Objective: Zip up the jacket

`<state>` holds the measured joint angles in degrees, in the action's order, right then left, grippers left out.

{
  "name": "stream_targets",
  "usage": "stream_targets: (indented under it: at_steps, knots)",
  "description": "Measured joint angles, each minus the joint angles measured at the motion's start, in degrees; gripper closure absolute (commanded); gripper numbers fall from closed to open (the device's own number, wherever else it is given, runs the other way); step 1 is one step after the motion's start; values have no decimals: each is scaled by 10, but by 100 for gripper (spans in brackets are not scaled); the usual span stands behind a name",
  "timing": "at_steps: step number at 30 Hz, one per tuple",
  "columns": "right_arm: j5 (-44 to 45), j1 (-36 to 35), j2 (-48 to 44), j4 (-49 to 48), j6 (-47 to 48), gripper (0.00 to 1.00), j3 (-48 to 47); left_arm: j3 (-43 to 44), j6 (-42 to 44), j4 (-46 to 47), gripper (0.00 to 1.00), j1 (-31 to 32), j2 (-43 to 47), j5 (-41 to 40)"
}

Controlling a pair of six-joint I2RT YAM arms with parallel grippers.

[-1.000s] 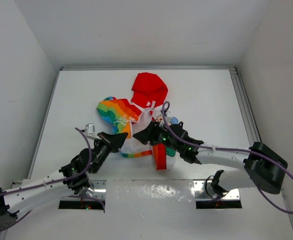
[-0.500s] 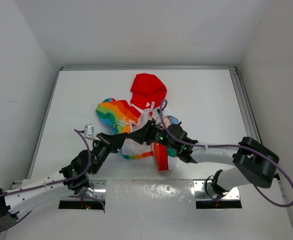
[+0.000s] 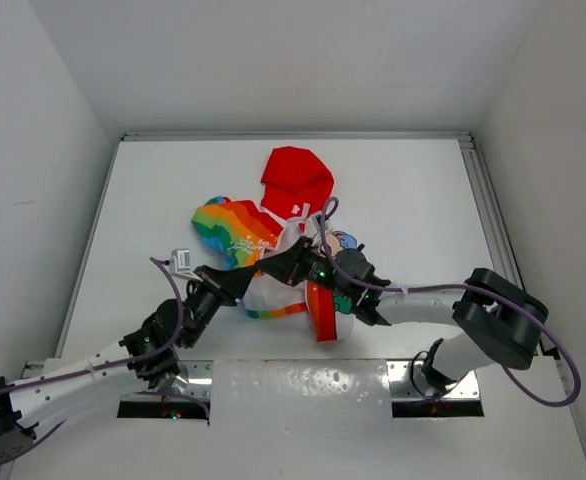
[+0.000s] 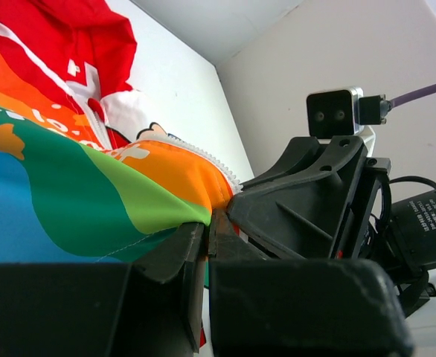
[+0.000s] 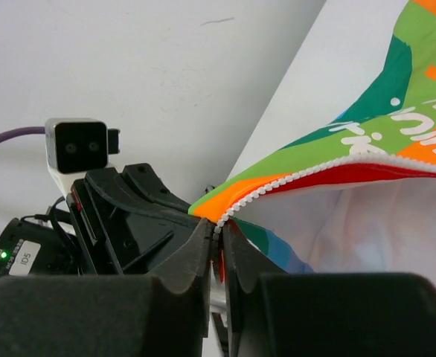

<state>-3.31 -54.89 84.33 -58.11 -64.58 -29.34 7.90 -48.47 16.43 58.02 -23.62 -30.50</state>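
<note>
The jacket [image 3: 298, 180] lies crumpled mid-table, red hood at the back, rainbow sleeve [image 3: 231, 225] to the left. My left gripper [image 3: 245, 281] is shut on the jacket's rainbow bottom corner [image 4: 69, 163], the cloth pinched between its fingertips [image 4: 207, 223]. My right gripper [image 3: 279, 267] meets it tip to tip from the right. It is shut on the lower end of the white zipper teeth [image 5: 315, 175], where the orange cloth [image 5: 233, 197] runs into the jaws [image 5: 219, 232]. Each wrist view shows the other gripper close by: the right one [image 4: 307, 201] and the left one [image 5: 129, 216].
A red and orange strip of the jacket [image 3: 320, 312] hangs toward the table's near edge. A metal rail [image 3: 485, 205] runs along the table's right side, and white walls close in on three sides. A small white camera [image 3: 182, 258] sits at the end of the left arm's cable.
My right gripper slid left to meet the left gripper and its jaws closed on the jacket's zipper edge. The left gripper kept its hold and place.
</note>
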Motion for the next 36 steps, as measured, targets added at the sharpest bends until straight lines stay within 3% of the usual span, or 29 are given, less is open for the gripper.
stream_targets:
  at_steps: [4, 5, 7, 8, 11, 19, 30, 33, 36]
  knots:
    - [3, 0, 6, -24, -2, 100, 7, 0, -1, -6, 100, 0, 5, 6]
    - [4, 0, 7, -30, -2, 100, 9, 0, -2, -9, 94, 0, 8, 9]
    - [7, 0, 9, -39, -2, 100, 14, 0, 3, -18, 75, 0, 13, 16]
    - [9, 1, 10, -45, -1, 100, 16, 1, 4, -28, 61, 0, 15, 23]
    - [7, 8, 12, -60, -3, 100, 19, 7, 8, -56, 51, 0, 24, 38]
    - [-60, 57, 50, -127, -45, 100, 34, 88, 22, -143, 50, 0, 49, 41]
    - [-147, 72, 69, -134, -79, 100, 36, 144, 37, -196, 56, -11, -53, 65]
    - [-154, 77, 44, -136, -72, 100, 46, 145, 41, -207, 54, -56, -57, 99]
    - [-158, 93, 26, -139, -70, 100, 57, 178, 56, -228, 53, -189, -75, 203]
